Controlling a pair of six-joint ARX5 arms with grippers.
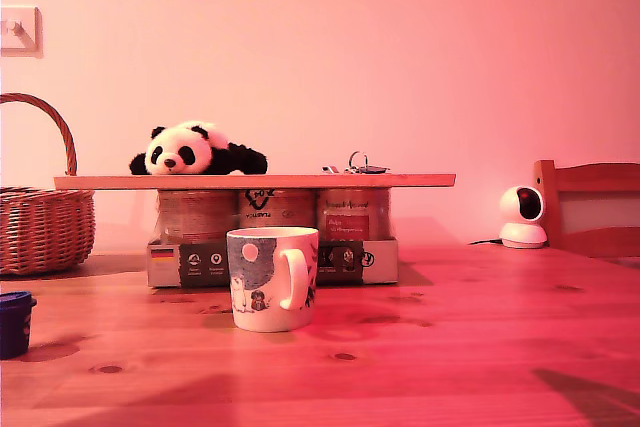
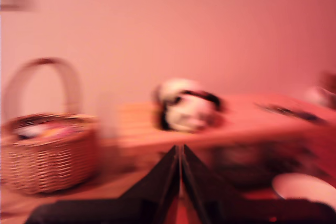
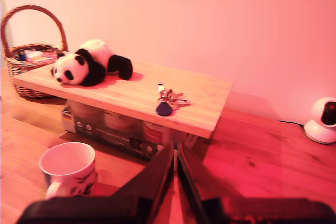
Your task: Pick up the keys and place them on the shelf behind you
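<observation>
keys: small metal bunch with round dark-blue tag lying on long light-brown wooden plank shelf, at 3 o'clock from plush panda | basket: woven wicker holding unclear items | my first tool: jaws pressing together, gripping nothing | my second tool: jaws nearly meeting, empty

- We count one shelf
- One bunch of keys
- One panda toy
- One mug
- One wicker basket
- One boxed pack of jars, three jars showing
- One small camera
- One blue pot
- One chair
</observation>
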